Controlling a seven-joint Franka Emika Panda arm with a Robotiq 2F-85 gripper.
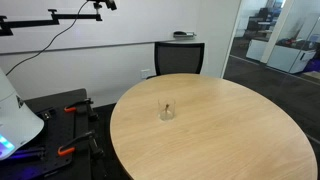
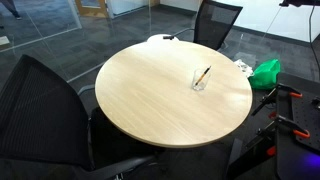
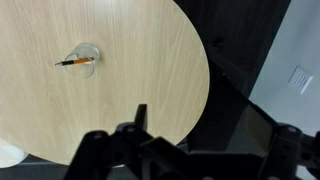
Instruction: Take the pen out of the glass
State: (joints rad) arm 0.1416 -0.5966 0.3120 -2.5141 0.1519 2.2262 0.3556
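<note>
Upper left, wrist view: pen [image 3: 70, 62] is leaning in glass [image 3: 87, 56] on table [image 3: 150, 85]; your gripper [image 3: 190, 150] is hanging at btm of frame, jaws spread. Off-center descent risks tipping glass.

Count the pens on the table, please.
1. The pen leans inside the glass, which stands on the round wooden table. No other pen shows in any view.

— What sort of place are we looking at?
— An office meeting room. Black mesh-backed office chairs [image 2: 218, 20] are standing around a round light-wood table [image 2: 150, 90], and tall glass partition walls [image 1: 280, 40] are running along one side.
— Anything else?
— A plain white wall [image 1: 120, 40] is closing off another side.
</note>
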